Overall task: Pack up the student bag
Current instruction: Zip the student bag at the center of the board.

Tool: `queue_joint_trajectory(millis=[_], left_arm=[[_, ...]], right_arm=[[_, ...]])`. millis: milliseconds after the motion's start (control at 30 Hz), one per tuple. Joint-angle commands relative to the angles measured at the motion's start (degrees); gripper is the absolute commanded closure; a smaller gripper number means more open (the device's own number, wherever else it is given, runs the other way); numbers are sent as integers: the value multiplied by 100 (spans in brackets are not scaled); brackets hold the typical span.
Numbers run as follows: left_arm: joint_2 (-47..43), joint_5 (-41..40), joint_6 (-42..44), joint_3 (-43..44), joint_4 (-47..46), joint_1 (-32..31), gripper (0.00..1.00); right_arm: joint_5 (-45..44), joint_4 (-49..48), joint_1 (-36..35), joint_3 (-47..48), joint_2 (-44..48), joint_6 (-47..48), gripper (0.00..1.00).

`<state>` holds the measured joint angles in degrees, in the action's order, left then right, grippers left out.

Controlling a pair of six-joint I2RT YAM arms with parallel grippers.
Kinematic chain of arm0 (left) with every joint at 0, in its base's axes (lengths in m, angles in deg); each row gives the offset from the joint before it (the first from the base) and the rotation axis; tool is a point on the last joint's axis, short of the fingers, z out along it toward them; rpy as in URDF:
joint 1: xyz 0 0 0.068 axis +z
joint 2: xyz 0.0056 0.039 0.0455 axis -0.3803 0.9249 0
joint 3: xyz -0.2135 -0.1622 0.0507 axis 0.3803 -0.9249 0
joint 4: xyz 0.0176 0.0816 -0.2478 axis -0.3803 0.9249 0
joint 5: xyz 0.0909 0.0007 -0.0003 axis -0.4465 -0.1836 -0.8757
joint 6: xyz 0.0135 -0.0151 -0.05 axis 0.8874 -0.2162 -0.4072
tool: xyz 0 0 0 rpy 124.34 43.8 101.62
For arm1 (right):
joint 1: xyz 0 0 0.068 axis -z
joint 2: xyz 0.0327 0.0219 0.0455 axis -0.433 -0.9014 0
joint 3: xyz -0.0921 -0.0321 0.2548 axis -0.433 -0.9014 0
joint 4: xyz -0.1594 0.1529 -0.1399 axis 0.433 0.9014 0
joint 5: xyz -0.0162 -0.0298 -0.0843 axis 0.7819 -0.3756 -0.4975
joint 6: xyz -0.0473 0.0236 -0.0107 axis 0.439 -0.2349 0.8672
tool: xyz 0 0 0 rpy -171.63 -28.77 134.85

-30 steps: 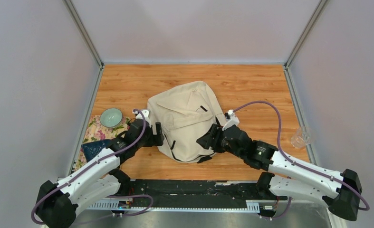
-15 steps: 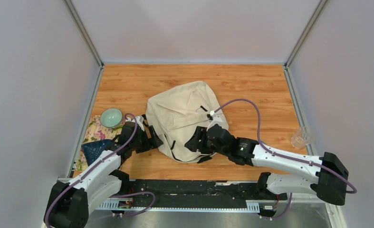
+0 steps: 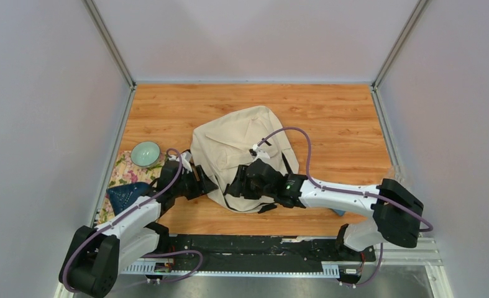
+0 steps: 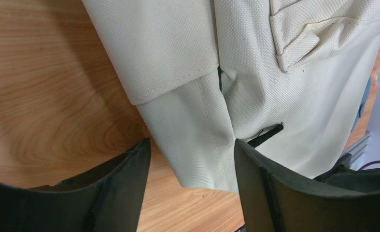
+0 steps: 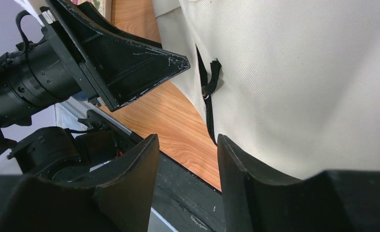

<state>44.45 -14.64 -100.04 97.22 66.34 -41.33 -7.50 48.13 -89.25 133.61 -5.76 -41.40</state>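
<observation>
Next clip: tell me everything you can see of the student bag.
The student bag is cream woven fabric with a flap front pocket, black straps and a black zipper pull. It lies flat on the wooden table. The open left gripper and open right gripper sit at its near edge; neither grips it.

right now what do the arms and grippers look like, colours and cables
Both arms have white link shells with black joints and bases: left arm, right arm. A purple cable loops along each. The left gripper and right gripper are black, with broad, matte, wedge-shaped fingers, scuffed in places.
</observation>
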Motion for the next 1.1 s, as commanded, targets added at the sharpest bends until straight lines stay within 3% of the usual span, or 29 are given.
queue_joint_trajectory(millis=[0,233,500,1067], left_arm=[[72,252,-184,-225,-586,35,33],[99,375,-219,-252,-762,35,69],[-24,603,-333,-463,-885,26,98],[-77,780,-386,-569,-1061,35,100]], right_arm=[[-103,-263,-57,236,-248,-337,51],[-296,-245,-57,472,-801,-434,54],[-648,-192,5,824,-1329,-540,58],[-1176,-8,75,1298,-2111,-891,71]])
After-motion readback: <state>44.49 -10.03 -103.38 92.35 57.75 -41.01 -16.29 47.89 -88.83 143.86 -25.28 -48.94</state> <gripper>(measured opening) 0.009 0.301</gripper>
